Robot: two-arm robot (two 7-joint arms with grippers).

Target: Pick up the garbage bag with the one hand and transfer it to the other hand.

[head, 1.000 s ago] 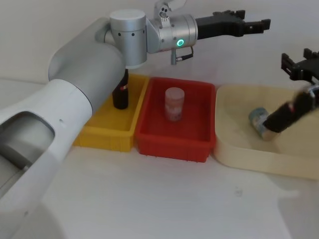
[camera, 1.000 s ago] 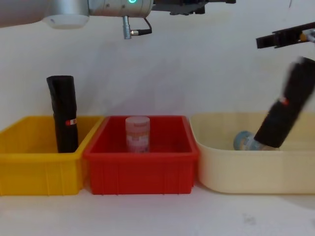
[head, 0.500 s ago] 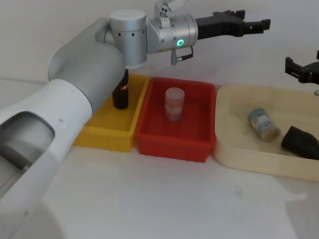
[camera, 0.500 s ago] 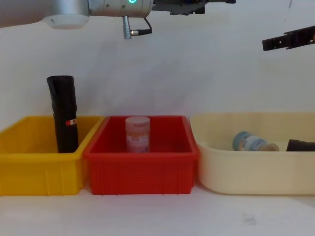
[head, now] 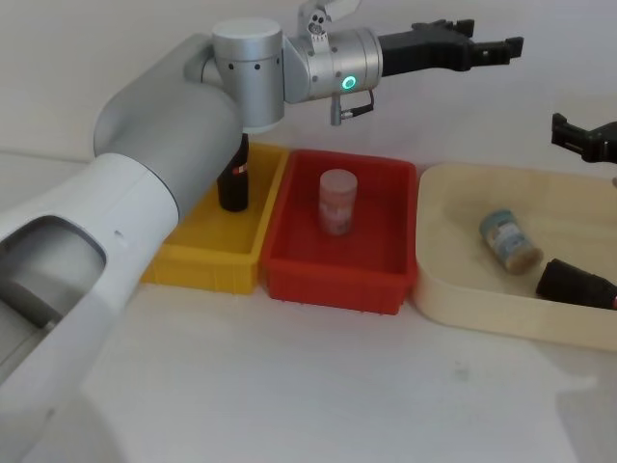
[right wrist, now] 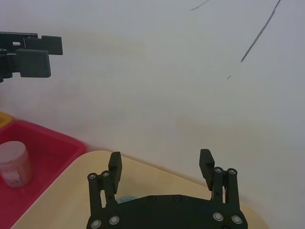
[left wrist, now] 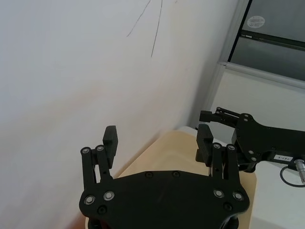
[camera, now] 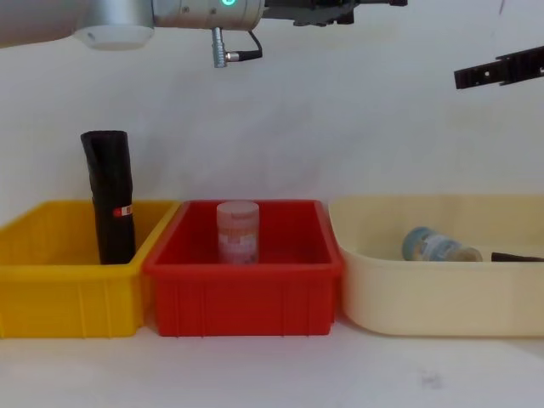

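- Left gripper (head: 487, 43): you have it high above the back of the red bin (head: 333, 280), pointing toward your right. The left wrist view shows its fingers (left wrist: 110, 138) spread with nothing between them.
- Right gripper (head: 580, 137): it hangs at the head view's right edge, above the back of the tub (head: 463, 309). It is released and empty in the right wrist view. Open air separates the two grippers.
- Bag (camera: 112, 195): it stands upright in the yellow bin (camera: 68, 297), near the back, its top well over the rim, well apart from both grippers. The chest view gives you its whole height and sticker; the head view hides most of it behind the left arm.
- Jar (head: 337, 201): it stands upright mid red bin, with free floor all round.
- Blue jar (head: 509, 241): it lies on its side in the tub.
- Roll (head: 576, 285): black, it lies flat in the tub just beside the blue jar, cut off by the right edge. The chest view shows you a mere sliver of it over the tub rim.
- The three containers sit wall to wall in a row.
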